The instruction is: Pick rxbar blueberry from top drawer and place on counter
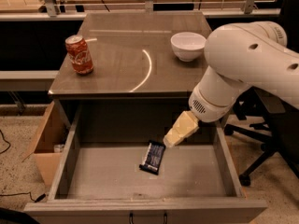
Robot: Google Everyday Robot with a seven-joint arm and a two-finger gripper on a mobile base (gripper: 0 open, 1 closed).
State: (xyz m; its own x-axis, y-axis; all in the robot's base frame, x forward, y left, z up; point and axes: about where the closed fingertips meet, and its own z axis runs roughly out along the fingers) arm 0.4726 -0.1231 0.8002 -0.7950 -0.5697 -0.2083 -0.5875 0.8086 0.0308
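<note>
The rxbar blueberry (153,157), a small dark wrapper with white lettering, lies flat on the floor of the open top drawer (65,162), near its middle. My gripper (171,141), cream-coloured at the end of a white arm, reaches down into the drawer from the right. Its tip hangs just right of and slightly above the bar's upper end. The counter (121,64) is the glossy grey-brown top directly above the drawer.
A red soda can (79,54) stands on the counter's left side and a white bowl (188,45) at its back right. A cardboard box (44,143) sits on the floor left of the drawer. A black office chair (266,139) stands at right.
</note>
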